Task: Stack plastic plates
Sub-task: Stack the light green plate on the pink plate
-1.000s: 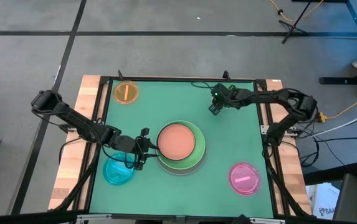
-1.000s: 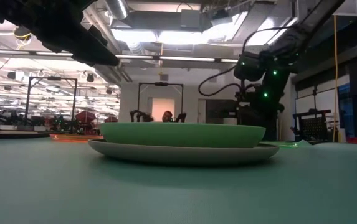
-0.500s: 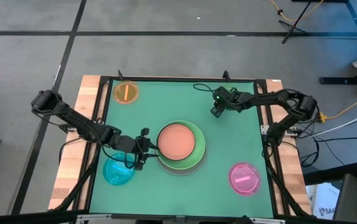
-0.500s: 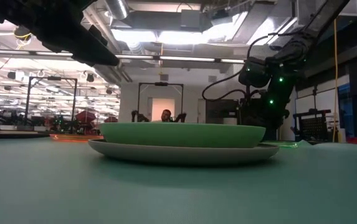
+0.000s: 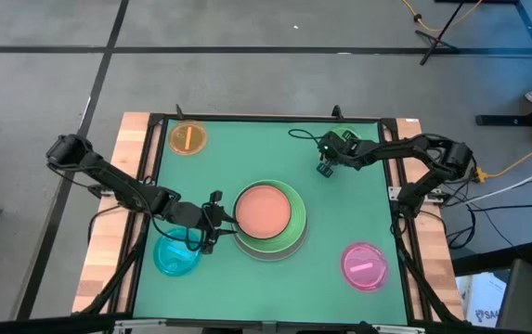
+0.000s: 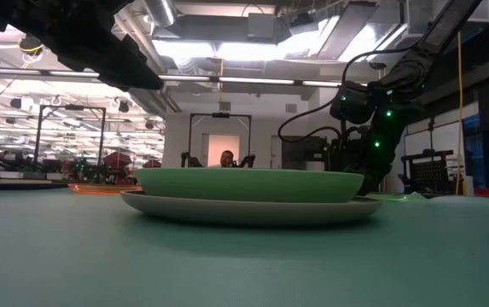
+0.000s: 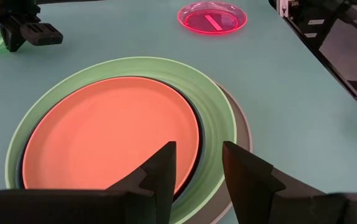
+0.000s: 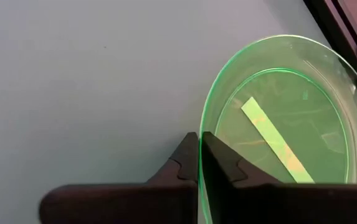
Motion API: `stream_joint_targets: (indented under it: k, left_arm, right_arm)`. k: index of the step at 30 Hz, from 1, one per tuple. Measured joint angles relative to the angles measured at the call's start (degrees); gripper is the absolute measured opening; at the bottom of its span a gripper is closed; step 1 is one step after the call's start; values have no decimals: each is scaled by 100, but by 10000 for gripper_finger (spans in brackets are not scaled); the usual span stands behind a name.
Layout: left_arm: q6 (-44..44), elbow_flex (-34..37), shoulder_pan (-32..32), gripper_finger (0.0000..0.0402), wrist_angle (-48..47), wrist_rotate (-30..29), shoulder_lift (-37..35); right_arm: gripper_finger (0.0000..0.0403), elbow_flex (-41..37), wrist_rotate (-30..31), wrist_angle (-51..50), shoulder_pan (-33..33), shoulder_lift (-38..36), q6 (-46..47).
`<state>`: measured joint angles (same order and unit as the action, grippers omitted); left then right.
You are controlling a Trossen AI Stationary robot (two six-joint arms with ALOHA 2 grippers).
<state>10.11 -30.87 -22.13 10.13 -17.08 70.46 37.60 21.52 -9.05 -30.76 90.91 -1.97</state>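
Observation:
At the table's middle stands a stack of plastic plates (image 5: 266,217): grey-white at the bottom, light green, a dark rim, salmon (image 7: 113,134) on top. Small translucent plates lie apart: orange (image 5: 188,138) far left, cyan (image 5: 176,256) near left, pink (image 5: 364,265) near right. The small green plate (image 8: 281,118) lies at the far right, with my right gripper (image 5: 324,167) shut on it. My left gripper (image 7: 197,168) hovers open at the stack's left edge, above its rim. My right gripper pinches the green plate's rim (image 8: 201,134) between its two fingers, one finger inside the plate and one outside. The fingers come from above, slanting down. In the low view the plate (image 6: 395,197) lies low on the table beside the stack.
Wooden strips and a black frame (image 5: 154,119) border the green mat. Cables trail off the right arm. Bare mat (image 5: 247,158) lies between the stack and the far edge. Room lights and stands show beyond the table in the low view.
My right gripper has gone a little toward the table's right edge and down, toward the small green plate. The left arm and the stack have kept still.

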Motion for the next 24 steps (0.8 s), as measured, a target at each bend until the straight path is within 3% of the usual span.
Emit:
stream_joint_targets:
  k: [11, 18, 24]
  left_arm:
    - [-1, 0, 0, 124, 9, 0, 0]
    - [-15, 0, 0, 124, 9, -2, 2]
    - [-12, 0, 0, 124, 7, 0, 2]
  right_arm:
    - [2, 74, 52, -9, 376, 0, -322]
    - [1, 427, 76, -97, 1257, 0, -437]
    - [1, 983, 509, -500, 2123, 0, -449]
